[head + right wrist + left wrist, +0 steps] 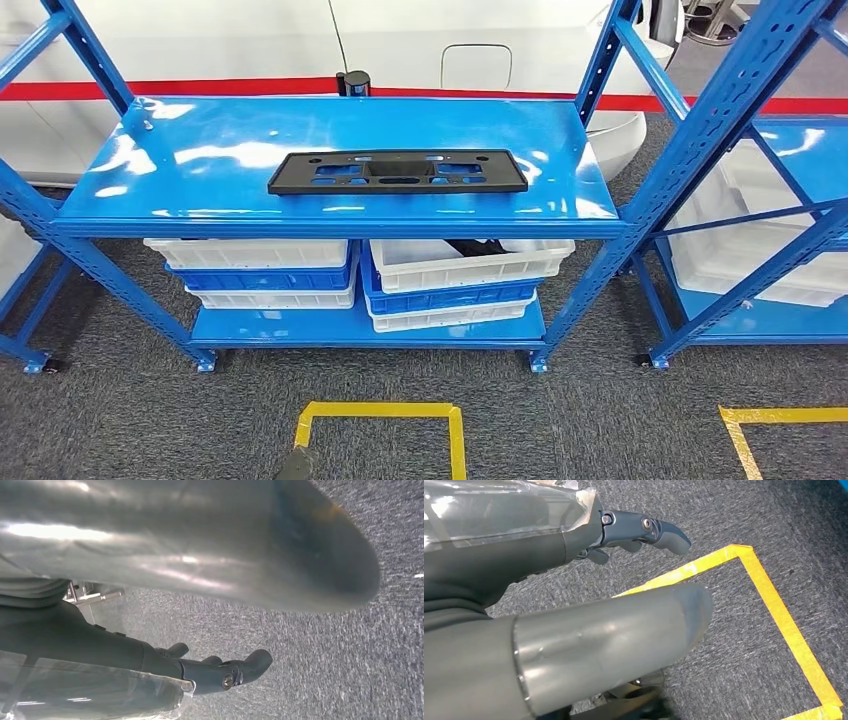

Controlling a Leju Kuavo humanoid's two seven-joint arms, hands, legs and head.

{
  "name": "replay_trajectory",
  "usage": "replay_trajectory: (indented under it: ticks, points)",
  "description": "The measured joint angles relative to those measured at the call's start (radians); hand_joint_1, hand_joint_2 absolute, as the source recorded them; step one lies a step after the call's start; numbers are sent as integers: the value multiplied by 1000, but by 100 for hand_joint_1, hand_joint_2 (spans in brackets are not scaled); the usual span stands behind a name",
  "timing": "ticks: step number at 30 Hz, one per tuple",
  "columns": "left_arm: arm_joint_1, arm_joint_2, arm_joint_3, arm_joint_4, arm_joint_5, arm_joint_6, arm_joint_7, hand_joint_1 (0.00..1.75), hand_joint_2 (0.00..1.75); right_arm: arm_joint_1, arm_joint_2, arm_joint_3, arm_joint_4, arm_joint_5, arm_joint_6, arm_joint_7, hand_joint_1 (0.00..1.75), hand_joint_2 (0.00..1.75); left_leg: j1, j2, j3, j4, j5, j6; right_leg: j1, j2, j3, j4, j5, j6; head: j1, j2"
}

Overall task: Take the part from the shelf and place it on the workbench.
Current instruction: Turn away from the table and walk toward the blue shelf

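The flat black plastic part with rectangular cut-outs lies lengthwise on the glossy blue metal shelf top, near its front edge, presumably for easy reach; untouched. The left hand hangs above grey carpet, fingers apart, holding nothing; the right hand likewise, spread and empty; pickup apparently not begun.

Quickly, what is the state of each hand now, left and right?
Left hand: open, holding nothing.
Right hand: open, holding nothing.
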Motion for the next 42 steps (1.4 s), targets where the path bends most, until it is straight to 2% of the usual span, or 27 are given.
replay_trajectory:
  ticks: [2, 4, 6, 8, 10, 11, 12, 13, 15, 16, 17, 19, 21, 22, 23, 25, 26, 27, 28, 30, 31, 33, 36, 38, 40, 41, 42]
  points:
    - [-1, 0, 0, 0, 0, 0, 0, 0, 0, -1, 0, 0, 0, 0, 0, 0, 0, 0, 1, -3, 37, -77, 26, 9, 6, 2, -11, 13, -9, 11, 3, 0]
    - [-2, 0, 0, 0, 0, 0, 0, 0, 0, -1, -1, 0, 0, 0, 0, 0, 0, 0, -5, -5, 37, -84, 28, 25, 11, 3, -19, 16, -11, 20, 6, 0]
    - [-2, -1, 0, 0, 0, 0, 0, 0, 0, 0, -2, 0, 0, 0, 0, 0, 0, 0, -9, -2, 36, -87, 34, 41, 8, 2, -26, 34, -20, 29, 6, 0]
    - [-3, -2, 0, 0, 0, 0, 0, 0, 0, 0, -2, 0, 0, 0, 0, 0, 0, 0, -7, 0, 32, -90, 40, 53, 0, 0, -63, 115, -65, 32, 9, 0]
    - [-3, -3, 0, 0, 1, 0, 1, 0, 0, 0, 0, 0, 0, 0, 0, 0, 0, 0, -7, 3, 27, -90, 42, 56, -6, 0, -130, 253, -126, 34, 12, 0]
    - [-3, -3, 0, 0, 1, 0, 2, 0, 0, 1, 0, 0, 0, 0, 0, 0, 0, 0, -7, 4, 25, -89, 42, 56, -9, 0, -154, 304, -142, 39, 12, 0]
    - [-2, -3, 0, 0, 2, 0, 2, 0, 0, 1, 0, 0, 0, -1, 0, 0, 0, 0, -6, 4, 25, -89, 42, 56, -11, 0, -160, 320, -143, 46, 12, 0]
    - [-2, -3, 0, 0, 2, 0, 3, 0, 0, 2, -1, 0, 0, -1, 0, 0, 0, 0, -5, 5, 25, -89, 42, 55, -13, 0, -144, 292, -128, 54, 12, 0]
    - [-3, -3, 0, 0, 2, 1, 4, 0, 0, 0, -2, 0, 0, -1, 0, 0, 0, 0, -3, 5, 28, -90, 43, 53, -13, -3, -67, 143, -72, 62, 12, 0]
    - [-4, -4, 0, 0, 2, 1, 5, 0, 0, -1, -3, 0, 0, -1, 0, 0, 0, 0, -1, 5, 30, -91, 43, 48, -10, -4, -34, 75, -48, 60, 12, 0]
    - [-5, -5, 0, 0, 2, 2, 5, 0, 0, -2, -5, 0, 0, -1, 0, 0, 0, 0, 0, 4, 31, -92, 43, 42, -3, -5, -13, 30, -33, 54, 12, 0]
    - [-5, -8, 0, 0, 2, 2, 6, 0, 0, -2, -7, 0, 0, -1, 0, 0, 0, 0, 1, 4, 33, -98, 44, 27, 9, -6, -9, 10, -21, 40, 13, 0]
    - [-6, -9, 0, 0, 2, 2, 6, 0, 0, -2, -7, 0, 0, -1, 0, 0, 0, 0, 1, 4, 34, -96, 39, 16, 0, -6, 1, -5, -9, 27, 12, 0]
    - [-7, -9, 0, 0, 2, 2, 6, 0, 0, -2, -6, 0, 0, -2, 0, -1, 0, 0, 0, 4, 26, -76, 23, 15, -8, -7, 6, -14, -3, 18, 8, 0]
    - [-7, -8, 0, 0, 2, 2, 7, 0, 0, -2, -5, 0, 0, -2, 0, -1, 0, 0, -1, 3, 8, -34, -5, 14, -16, -8, 12, -20, 2, 9, 5, 0]
    - [-5, -5, 0, 0, 2, 3, 7, 0, 0, -2, -4, 0, 0, -2, 0, -2, 0, 0, -1, 0, -53, 97, -75, 12, -14, -10, 12, -20, 2, -2, 0, 0]
    - [-4, -3, 0, 0, 2, 3, 7, 0, 0, -1, -3, 0, 0, -2, 1, -2, 0, 0, -1, -1, -80, 152, -95, 9, -12, -10, 12, -19, 1, -3, 0, 0]
    - [-3, -2, 0, 0, 2, 3, 7, 0, 0, -1, -3, 0, 0, -2, 1, -2, 0, 0, 0, -1, -95, 178, -95, 6, -10, -9, 12, -18, 1, -3, 1, 0]
    - [-2, -1, 0, 0, 2, 3, 7, 0, 0, 0, -3, 0, 0, -2, 2, -2, 0, 0, 2, 0, -89, 162, -74, 2, -10, -8, 12, -15, 0, -2, 1, 0]
    - [-2, 2, 0, 0, 1, 3, 7, 0, 0, 0, -2, 0, 0, -2, 4, -2, 0, 0, 9, 1, -34, 43, -4, -6, -11, -5, 11, -3, -7, 6, 1, 0]
    - [-2, 2, 0, 0, 1, 2, 7, 0, 0, 0, -3, 0, 0, -1, 4, -2, 0, 0, 13, -1, -6, -16, 21, -7, -8, -4, 6, 6, -13, 13, 1, 0]
    - [-2, 2, -1, 0, 1, 2, 7, 0, 0, -1, -5, 0, 0, 0, 4, -2, 0, 0, 16, -5, 18, -72, 37, 0, 2, -2, -4, 17, -21, 23, 5, 0]
    - [-1, 0, -1, 0, 2, 2, 6, 0, 0, 0, -7, 0, 0, 0, 4, -2, 0, 0, 8, -6, 12, -73, 43, 23, 2, -1, -11, 24, -25, 32, 10, 0]
    - [-2, 0, -1, 0, 3, 2, 5, 0, 0, 0, -7, 0, 0, 0, 4, -2, 0, 0, 6, -4, 10, -75, 47, 36, -4, -2, -39, 84, -59, 34, 11, 0]
    - [-3, 0, -1, 0, 5, 3, 2, 0, 0, 0, -6, 0, 0, 0, 3, -2, 0, 0, 5, -2, 4, -76, 50, 43, -8, -3, -103, 221, -121, 34, 13, 0]
    - [-2, 0, 0, 0, 6, 3, 1, 0, 0, 1, -5, 0, 0, 0, 3, -2, 0, 0, 4, 0, 2, -76, 51, 45, -10, -3, -135, 287, -145, 36, 14, 0]
    - [-1, 0, 0, 0, 8, 3, 1, 0, 0, 1, -5, 0, 0, 0, 3, -2, 0, 0, 4, 0, 0, -76, 51, 45, -10, -3, -152, 325, -157, 40, 14, 0]
